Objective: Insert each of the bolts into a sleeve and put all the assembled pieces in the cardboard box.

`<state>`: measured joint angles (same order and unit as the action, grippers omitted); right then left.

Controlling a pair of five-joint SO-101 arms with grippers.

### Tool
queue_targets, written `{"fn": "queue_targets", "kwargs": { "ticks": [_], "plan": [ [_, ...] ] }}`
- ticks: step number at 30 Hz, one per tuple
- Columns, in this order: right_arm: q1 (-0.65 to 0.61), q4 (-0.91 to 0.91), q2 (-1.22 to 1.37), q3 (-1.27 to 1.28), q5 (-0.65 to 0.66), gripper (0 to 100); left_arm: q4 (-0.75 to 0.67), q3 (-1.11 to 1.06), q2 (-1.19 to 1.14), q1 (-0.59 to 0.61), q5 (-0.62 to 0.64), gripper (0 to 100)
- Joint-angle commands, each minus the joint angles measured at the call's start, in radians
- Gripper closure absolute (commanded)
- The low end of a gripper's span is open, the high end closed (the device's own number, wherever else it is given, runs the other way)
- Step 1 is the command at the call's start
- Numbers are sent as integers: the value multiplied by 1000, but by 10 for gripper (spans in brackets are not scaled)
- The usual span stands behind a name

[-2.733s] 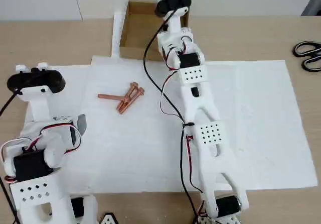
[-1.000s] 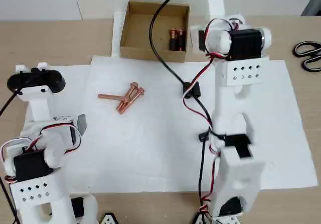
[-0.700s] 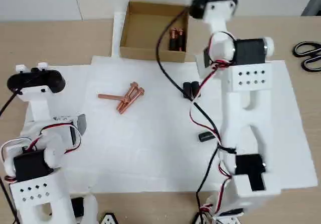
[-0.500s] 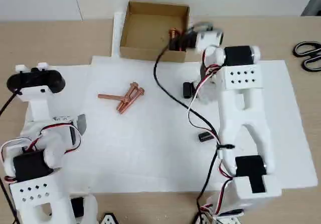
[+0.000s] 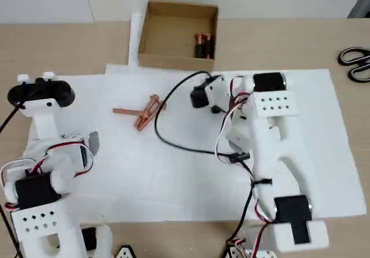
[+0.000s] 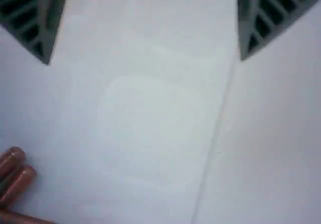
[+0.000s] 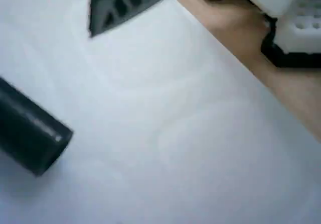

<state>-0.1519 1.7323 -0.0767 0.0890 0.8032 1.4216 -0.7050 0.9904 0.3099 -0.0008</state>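
Note:
Several copper bolts (image 5: 144,114) lie in a loose heap on the white sheet (image 5: 173,183); their ends (image 6: 12,176) show in the left wrist view. Two assembled pieces (image 5: 202,45) lie at the right wall of the cardboard box (image 5: 167,35). A black sleeve (image 7: 30,138) lies on the sheet close to my right gripper, of which one dark finger (image 7: 125,3) shows with bare sheet beside it. The right arm (image 5: 269,113) is folded low over the sheet, right of the bolts. My left gripper (image 6: 145,58) hangs open over bare sheet, with nothing between its fingers.
Scissors (image 5: 354,61) lie on the wooden table at the far right. The left arm (image 5: 46,171) is folded at the sheet's left edge. A black cable (image 5: 173,113) loops over the sheet between the bolts and the right arm.
The right arm has drawn back from the cardboard box and folded down over the middle of the sheet, leaving the two assembled pieces inside. The left arm has kept still.

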Motion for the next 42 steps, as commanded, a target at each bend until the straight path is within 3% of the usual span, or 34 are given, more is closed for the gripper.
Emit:
{"fn": "queue_targets", "kwargs": {
  "ticks": [1,22,26,42],
  "plan": [
    [8,8,-93,3,77,843,3,2,14,8,6,771],
    [1,4,-111,140,450,834,3,-38,15,8,6,771],
    [-10,-2,-110,147,493,794,3,-38,15,8,6,771],
    [-10,-107,54,143,532,794,3,-38,15,8,6,771]
  ]
}}
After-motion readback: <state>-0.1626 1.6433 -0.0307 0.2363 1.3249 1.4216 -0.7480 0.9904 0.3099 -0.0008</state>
